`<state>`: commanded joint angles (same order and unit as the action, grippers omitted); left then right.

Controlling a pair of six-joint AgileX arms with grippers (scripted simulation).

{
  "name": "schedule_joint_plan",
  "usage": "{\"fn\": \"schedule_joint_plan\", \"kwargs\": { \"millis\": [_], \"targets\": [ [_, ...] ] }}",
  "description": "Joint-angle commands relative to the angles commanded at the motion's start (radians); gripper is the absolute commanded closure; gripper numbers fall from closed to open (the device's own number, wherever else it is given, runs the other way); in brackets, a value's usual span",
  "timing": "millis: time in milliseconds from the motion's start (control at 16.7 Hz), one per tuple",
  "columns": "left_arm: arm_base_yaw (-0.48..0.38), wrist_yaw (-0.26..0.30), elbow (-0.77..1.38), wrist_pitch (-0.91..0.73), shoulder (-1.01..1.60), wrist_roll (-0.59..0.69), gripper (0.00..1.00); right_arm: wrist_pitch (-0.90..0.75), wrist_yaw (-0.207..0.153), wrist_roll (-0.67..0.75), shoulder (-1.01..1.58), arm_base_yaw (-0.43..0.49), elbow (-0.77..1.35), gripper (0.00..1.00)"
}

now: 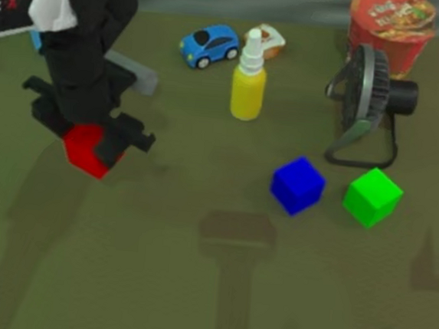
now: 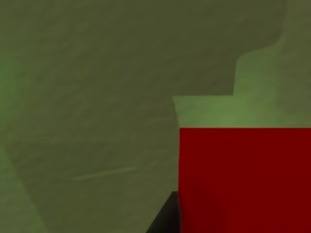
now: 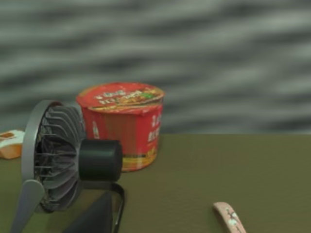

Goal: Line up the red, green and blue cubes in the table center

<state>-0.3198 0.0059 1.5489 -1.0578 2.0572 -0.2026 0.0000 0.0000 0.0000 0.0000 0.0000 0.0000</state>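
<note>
- The left gripper [image 1: 91, 134] is sitting over the red cube [image 1: 87, 149] at the table's left side, its black fingers straddling the cube's two flanks; they look closed in on it, so I judge it is holding the cube, though the contact itself is hidden.
- In the left wrist view the red cube [image 2: 245, 179] is filling the corner right beneath the tool, with a dark finger edge just beside it.
- The blue cube [image 1: 298, 185] and green cube [image 1: 372, 196] are lying well off to the gripper's right, near each other but apart, just in front of the small fan [image 1: 367, 104].
- The right gripper is not in view; its wrist camera is looking at the fan and the noodle cup [image 3: 124, 124].
- Risk: the grip seems to be catching the cube off-centre, so it could be twisting or slipping out while travelling.
- Risk: carrying it too far right could be knocking the blue cube out of place, or brushing the yellow bottle [image 1: 249, 82].
- The red cube has no long axis; its faces are sitting turned diagonally to the table edges, so it may be landing skewed against the row.
</note>
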Motion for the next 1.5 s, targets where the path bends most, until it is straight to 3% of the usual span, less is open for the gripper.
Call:
{"fn": "schedule_joint_plan", "kwargs": {
  "millis": [420,660,1200,1500],
  "targets": [
    [-0.232,-0.008,-0.128,0.001,-0.103,0.601,1.0,0.0,0.0,0.0,0.0,0.0,0.0,0.0],
    [-0.329,-0.015,-0.184,0.015,-0.166,0.818,1.0,0.0,0.0,0.0,0.0,0.0,0.0,0.0],
    [-0.353,-0.017,-0.208,0.038,-0.177,0.865,1.0,0.0,0.0,0.0,0.0,0.0,0.0,0.0],
    [-0.35,-0.016,-0.304,0.211,-0.111,0.863,1.0,0.0,0.0,0.0,0.0,0.0,0.0,0.0]
  ]
}}
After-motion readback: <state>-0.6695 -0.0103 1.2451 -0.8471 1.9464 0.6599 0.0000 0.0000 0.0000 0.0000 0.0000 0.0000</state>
